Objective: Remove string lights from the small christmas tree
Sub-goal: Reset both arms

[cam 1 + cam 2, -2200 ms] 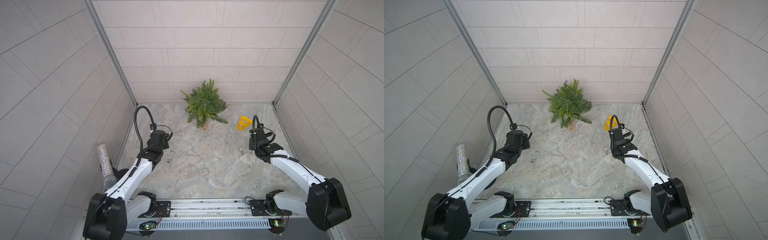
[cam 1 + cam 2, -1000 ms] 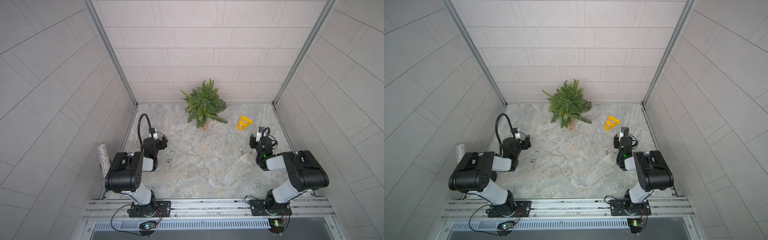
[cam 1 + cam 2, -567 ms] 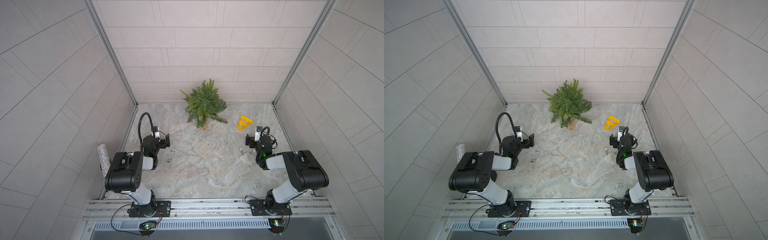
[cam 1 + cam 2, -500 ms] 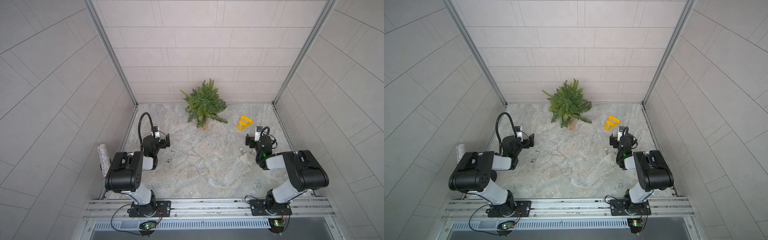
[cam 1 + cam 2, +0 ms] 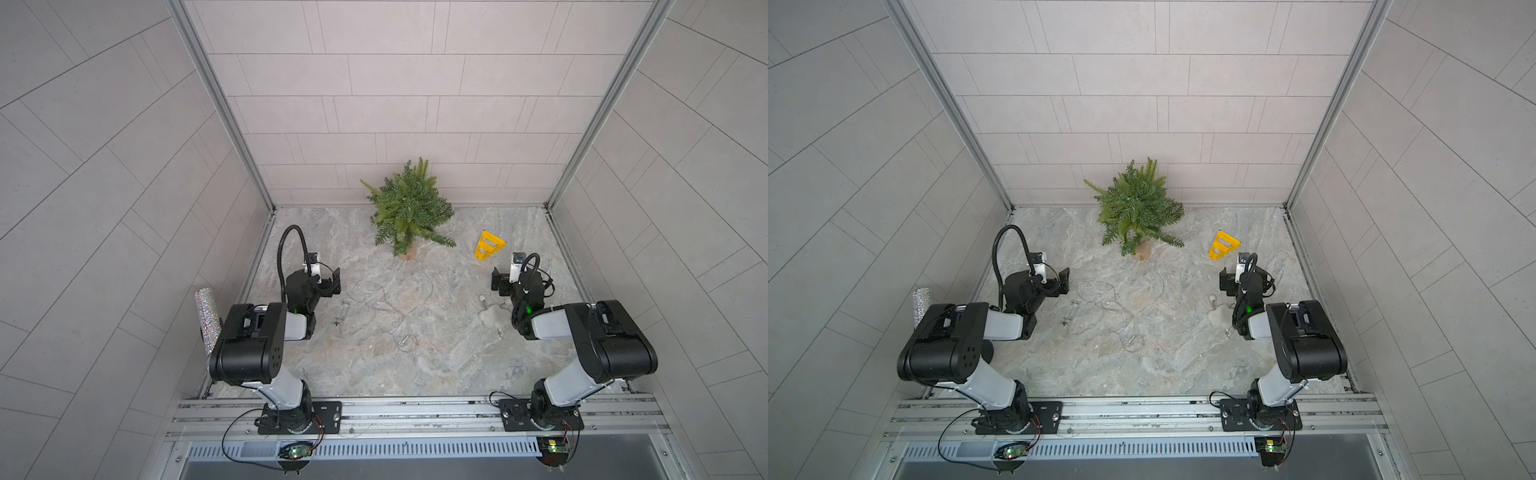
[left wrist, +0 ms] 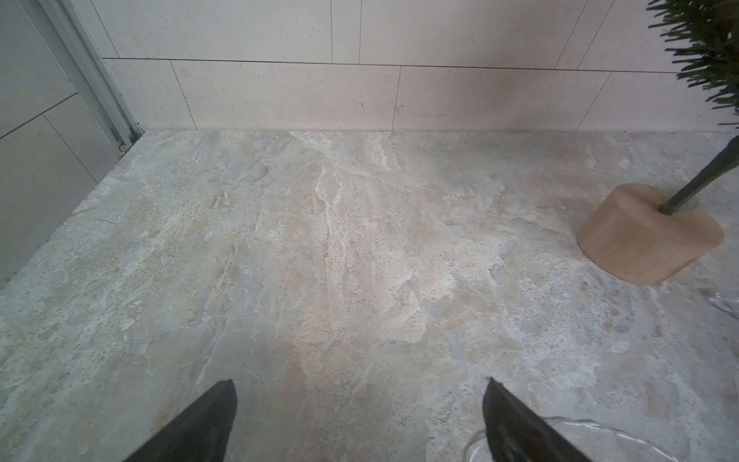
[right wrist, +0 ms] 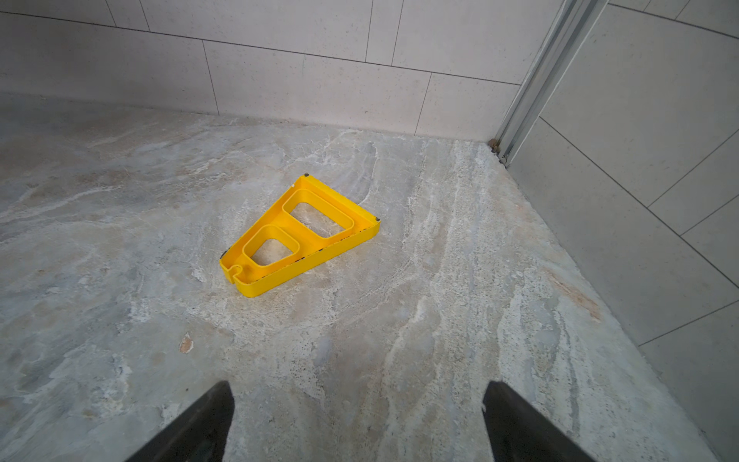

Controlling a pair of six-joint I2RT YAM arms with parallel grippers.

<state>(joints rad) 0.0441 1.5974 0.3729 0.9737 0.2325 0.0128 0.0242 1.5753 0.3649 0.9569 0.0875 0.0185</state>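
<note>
Left tool (image 5: 331,283) and right tool (image 5: 500,284) both gape wide, holding nothing. String lights (image 5: 376,300) sprawl loose on the desk (image 5: 436,357) between them, one end lying near the small christmas tree (image 5: 409,212). Wire's probably featherlight, limp and slippery, so I'd pinch at a bulb.

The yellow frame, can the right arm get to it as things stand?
Probably yes: the right gripper is open and faces the yellow frame, with only bare tabletop between them.

No readable text, labels, brands or numbers on any object or surface.
</note>
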